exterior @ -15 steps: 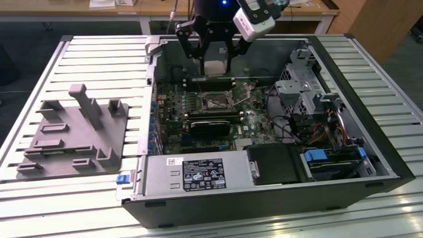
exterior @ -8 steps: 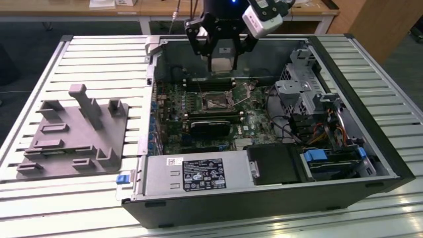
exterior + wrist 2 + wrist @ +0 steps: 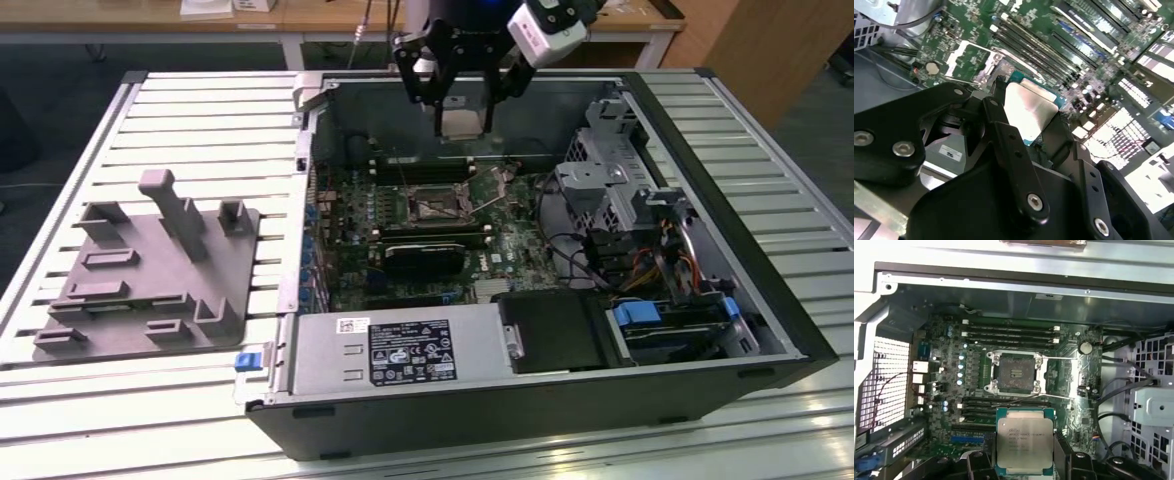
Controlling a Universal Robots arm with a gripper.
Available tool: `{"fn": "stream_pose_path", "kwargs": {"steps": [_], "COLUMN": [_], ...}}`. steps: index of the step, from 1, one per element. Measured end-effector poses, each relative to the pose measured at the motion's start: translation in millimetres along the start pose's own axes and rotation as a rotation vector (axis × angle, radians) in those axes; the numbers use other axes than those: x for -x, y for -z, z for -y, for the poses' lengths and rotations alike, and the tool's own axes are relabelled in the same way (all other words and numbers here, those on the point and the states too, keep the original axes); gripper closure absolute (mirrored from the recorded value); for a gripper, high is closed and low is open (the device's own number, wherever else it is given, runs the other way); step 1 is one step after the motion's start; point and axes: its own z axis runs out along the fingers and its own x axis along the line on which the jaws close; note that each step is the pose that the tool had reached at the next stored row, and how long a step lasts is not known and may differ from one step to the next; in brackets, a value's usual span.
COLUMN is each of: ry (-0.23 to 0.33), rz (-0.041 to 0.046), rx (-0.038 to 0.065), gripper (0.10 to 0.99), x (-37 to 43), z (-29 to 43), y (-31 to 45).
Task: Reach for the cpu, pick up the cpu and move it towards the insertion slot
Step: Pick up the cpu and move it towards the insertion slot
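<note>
end effector (image 3: 463, 112) clamped on cpu (image 3: 1024, 441) edges; lifted, open air above insertion slot (image 3: 1014, 372)

Faint print on the cpu (image 3: 1023, 442) face in the first wrist view, not legible. Dense print on the black label (image 3: 414, 352), lower middle of the exterior view, likewise unreadable.

My claw (image 3: 465, 95) is black, and the cpu (image 3: 1024, 441) in it has a silvery-white face with a teal-green rim. The insertion slot (image 3: 1014, 373), mid-frame in the first wrist view, is silver-framed with a dark centre, set on a green motherboard (image 3: 1074, 405). At the exterior view's left, the fixture block (image 3: 147, 270) is plain grey on a pale slatted table (image 3: 200, 130).
</note>
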Motion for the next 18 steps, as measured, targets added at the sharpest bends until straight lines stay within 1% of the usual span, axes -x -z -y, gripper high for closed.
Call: {"fn": "stream_pose_path", "kwargs": {"steps": [2, 4, 10, 13, 16, 18], "ry": [0.0, 0.0, 0.0, 0.0, 0.0, 0.0], "rz": [-0.0001, 0.0, 0.0, 0.0001, 0.0, -0.0001], "rx": [0.0, 0.0, 0.0, 0.0, 0.0, 0.0], "gripper": [0.545, 0.545, 0.545, 0.545, 0.545, 0.545], "x": [3.8, 6.0, 10.2, 12.0, 13.0, 13.1], "z": [-2.7, -6.8, -22.0, -28.1, -31.6, -32.7], "y": [-0.3, -0.6, -1.7, -2.5, -3.2, -3.3]}}
